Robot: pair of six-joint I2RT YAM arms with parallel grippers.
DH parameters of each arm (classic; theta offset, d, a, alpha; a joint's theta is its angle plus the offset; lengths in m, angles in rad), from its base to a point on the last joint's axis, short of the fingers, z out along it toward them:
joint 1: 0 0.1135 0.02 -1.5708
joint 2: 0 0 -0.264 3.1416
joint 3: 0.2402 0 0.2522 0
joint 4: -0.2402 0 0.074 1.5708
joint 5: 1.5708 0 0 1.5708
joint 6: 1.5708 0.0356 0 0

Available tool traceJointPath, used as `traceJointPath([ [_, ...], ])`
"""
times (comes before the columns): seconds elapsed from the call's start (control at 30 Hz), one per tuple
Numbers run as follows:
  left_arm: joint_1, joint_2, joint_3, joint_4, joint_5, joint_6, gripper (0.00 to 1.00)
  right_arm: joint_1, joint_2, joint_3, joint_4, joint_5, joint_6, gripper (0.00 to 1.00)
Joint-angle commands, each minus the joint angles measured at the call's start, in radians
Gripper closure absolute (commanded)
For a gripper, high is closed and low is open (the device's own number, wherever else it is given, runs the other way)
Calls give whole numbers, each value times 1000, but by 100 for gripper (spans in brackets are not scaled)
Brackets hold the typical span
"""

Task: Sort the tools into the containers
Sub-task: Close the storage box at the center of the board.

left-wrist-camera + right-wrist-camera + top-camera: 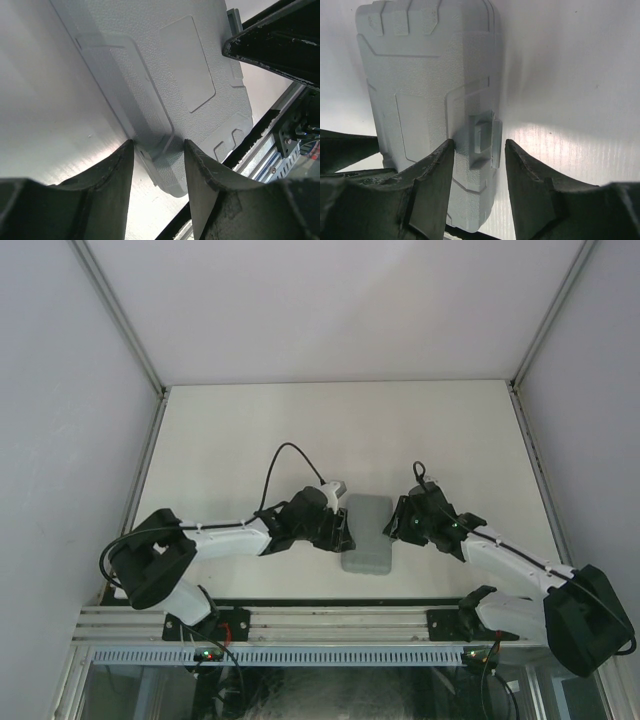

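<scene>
The only container in view is a flat grey case (367, 533), closed, lying on the white table (250, 440) between both grippers. My left gripper (340, 530) is at the case's left edge. In the left wrist view its jaws stand apart astride that edge of the case (175, 75), and the left gripper (159, 150) is open. My right gripper (398, 525) is at the case's right edge. There the right gripper (479, 147) is open around the case's latch (482, 135), with gaps on both sides. No tools show in any view.
A metal rail (330, 620) runs along the table's near edge, just in front of the case's near end. White enclosure walls (60, 390) stand left, right and behind. A black cable (285, 455) loops above the left wrist.
</scene>
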Motion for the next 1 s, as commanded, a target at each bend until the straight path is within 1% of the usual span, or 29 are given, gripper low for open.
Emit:
traceJointPath([
  [0.0, -18, 20, 29, 46, 17, -20, 52, 7, 11, 32, 17, -11, 7, 56],
  [0.4, -20, 36, 52, 41, 30, -9, 54, 12, 34, 35, 22, -22, 6, 64],
  [0.73, -23, 51, 65, 41, 37, -7, 55, 53, 86, 50, 7, -2, 1, 71],
  [0.83, -22, 59, 66, 47, 40, -9, 55, 73, 118, 50, 3, 1, 2, 75],
  [0.97, -25, 69, 72, 52, 46, -9, 56, 104, 150, 50, -3, 15, 8, 84],
])
